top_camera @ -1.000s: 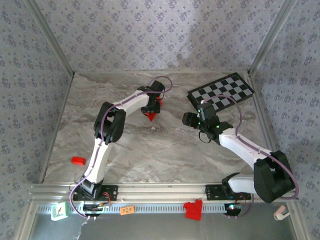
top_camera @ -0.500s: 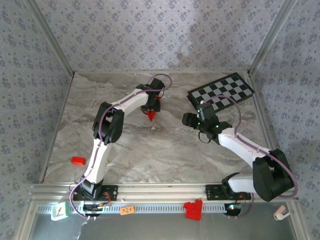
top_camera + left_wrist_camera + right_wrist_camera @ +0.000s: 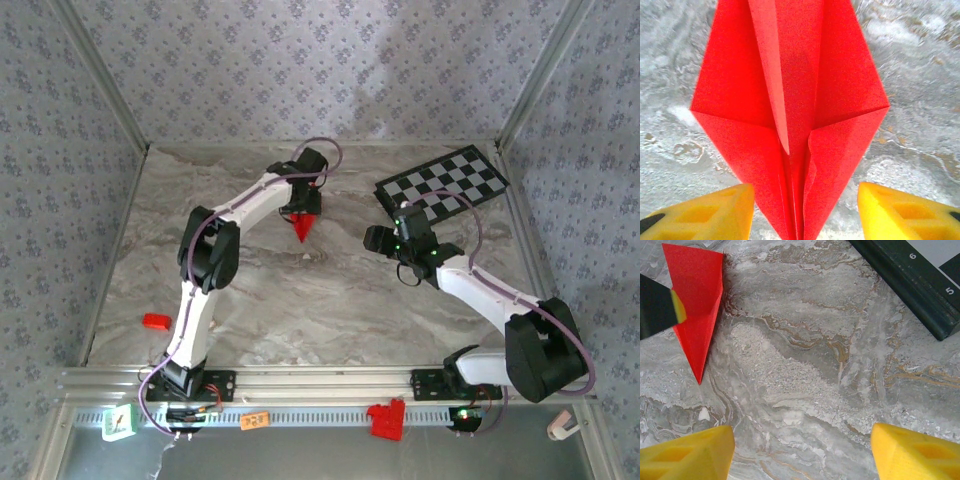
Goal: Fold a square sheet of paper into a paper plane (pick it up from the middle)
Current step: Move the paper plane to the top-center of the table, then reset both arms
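Note:
The paper plane [image 3: 305, 227] is a slim red dart with a centre crease, lying on the marble table [image 3: 300, 300] with its point toward the near side. My left gripper [image 3: 304, 210] hovers over its tail end. In the left wrist view the plane [image 3: 790, 100] runs between the yellow fingertips [image 3: 715, 212], with table showing in the gap on each side, so the left gripper [image 3: 805, 215] is open. My right gripper [image 3: 376, 238] is open over bare marble, to the right of the plane [image 3: 695, 305]; nothing lies between its fingers [image 3: 802, 450].
A black-and-white checkered board [image 3: 445, 183] lies at the back right, its dark edge [image 3: 905, 280] close to the right gripper. A small red bracket [image 3: 155, 321] sits near the left edge. Another red piece [image 3: 387, 420] rests on the front rail.
The left gripper's jaws have widened off the plane and its wrist has risen. The plane stays on the table. The right arm has not moved.

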`<state>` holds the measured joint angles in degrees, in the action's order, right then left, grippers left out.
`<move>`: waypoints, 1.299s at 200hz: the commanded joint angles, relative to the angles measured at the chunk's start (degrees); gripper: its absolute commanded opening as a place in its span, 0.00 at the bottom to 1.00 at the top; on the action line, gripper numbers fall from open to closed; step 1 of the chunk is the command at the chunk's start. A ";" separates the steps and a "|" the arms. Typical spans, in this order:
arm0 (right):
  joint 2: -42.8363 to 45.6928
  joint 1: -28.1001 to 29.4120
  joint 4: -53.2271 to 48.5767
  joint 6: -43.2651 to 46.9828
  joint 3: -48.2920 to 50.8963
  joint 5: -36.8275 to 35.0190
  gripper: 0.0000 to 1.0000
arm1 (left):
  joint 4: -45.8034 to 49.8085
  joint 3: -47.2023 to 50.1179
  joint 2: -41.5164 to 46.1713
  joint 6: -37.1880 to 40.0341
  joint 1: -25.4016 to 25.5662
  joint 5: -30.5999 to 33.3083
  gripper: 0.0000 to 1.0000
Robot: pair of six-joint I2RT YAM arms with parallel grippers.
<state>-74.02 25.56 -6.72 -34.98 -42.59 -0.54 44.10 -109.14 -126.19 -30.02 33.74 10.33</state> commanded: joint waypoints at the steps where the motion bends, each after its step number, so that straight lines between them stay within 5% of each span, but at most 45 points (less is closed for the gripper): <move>1: 1.25 -0.34 -2.17 2.42 -2.98 -2.12 0.76 | 1.12 -0.66 7.51 0.05 -0.29 2.64 0.60; 36: 4.26 -1.16 -7.02 8.33 -8.12 -7.10 0.83 | -4.04 6.66 19.38 1.10 -1.36 7.55 0.74; 65: 7.17 -2.53 -8.59 15.70 -10.52 -14.70 1.00 | -14.77 19.64 32.03 4.23 -2.82 14.15 0.93; 86: 9.97 -4.33 -7.31 19.06 -9.60 -19.52 1.00 | -22.47 29.62 40.82 8.07 -4.07 18.84 0.99; 108: 12.89 -6.97 -5.43 20.12 -7.63 -23.61 1.00 | -27.96 39.21 48.52 9.97 -6.74 22.44 1.00; 165: 20.57 -13.73 4.58 22.59 6.43 -27.59 1.00 | -44.01 68.01 70.73 10.25 -20.32 19.78 1.00; 213: 23.99 -20.36 12.50 20.79 19.71 -25.54 1.00 | -56.66 83.71 73.79 14.46 -28.47 21.73 1.00; 260: 18.43 -24.09 28.50 26.50 26.49 -22.00 1.00 | -72.22 90.08 65.11 18.61 -32.40 13.57 1.00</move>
<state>-53.49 2.85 10.94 -12.14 -17.19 -25.06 -15.07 -21.06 -58.67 -15.77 1.83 28.91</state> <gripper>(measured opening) 0.998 0.998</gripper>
